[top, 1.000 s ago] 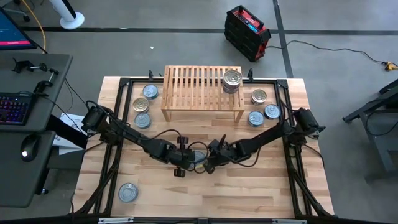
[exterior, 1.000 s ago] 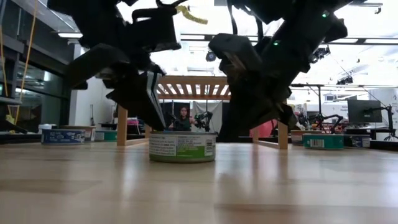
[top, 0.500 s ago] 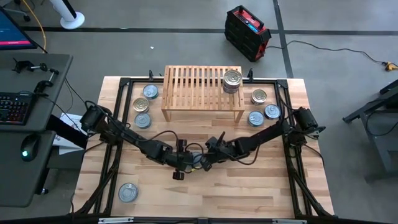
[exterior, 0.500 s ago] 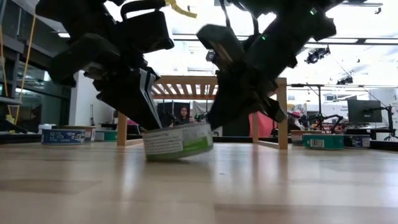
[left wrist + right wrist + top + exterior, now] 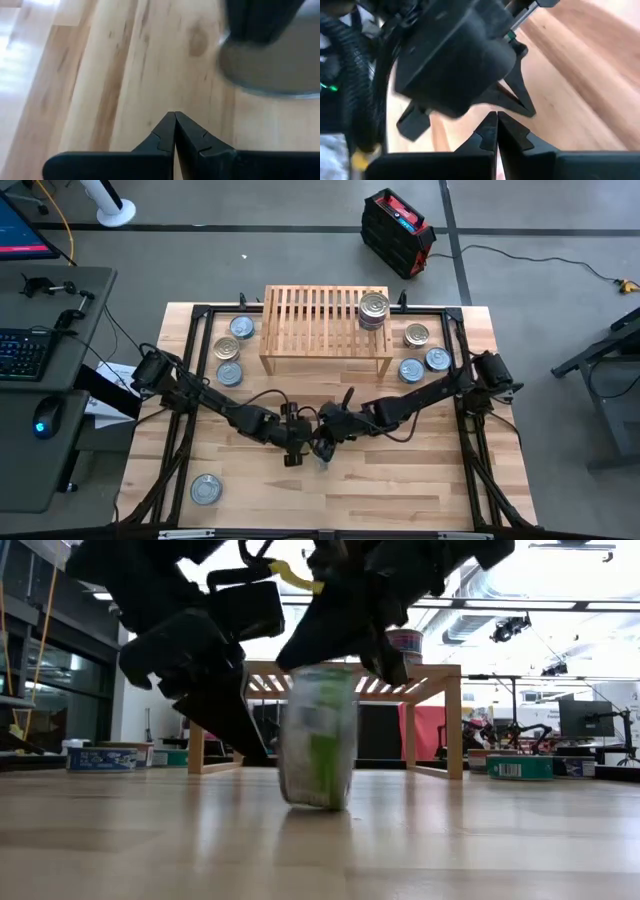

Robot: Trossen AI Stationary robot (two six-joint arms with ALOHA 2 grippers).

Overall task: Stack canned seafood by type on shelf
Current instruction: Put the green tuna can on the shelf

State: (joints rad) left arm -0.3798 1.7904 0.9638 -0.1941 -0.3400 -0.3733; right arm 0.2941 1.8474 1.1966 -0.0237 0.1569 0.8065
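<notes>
We have one tin [image 5: 318,735] standing on its edge on the surface [image 5: 400,480], mid-front, well apart from the shelf [image 5: 325,325]. Both arms crowd it. The left gripper [image 5: 174,131] has its jaws pressed together, holding nothing. The right gripper [image 5: 496,131] is likewise closed tight and empty. So we judge this a tip or flip by nudging, not a grasp.

To do the step well, we would keep the two closed tips on opposite sides of the tin so it cannot roll off. We would let it fall lid-up, gently, then read the lid colour before choosing a stack.

One stack [image 5: 373,310] already sits on the shelf's right end. Loose tins lie left [image 5: 230,348] and right [image 5: 420,358] of the shelf, and one [image 5: 205,489] lies near the front left corner.
</notes>
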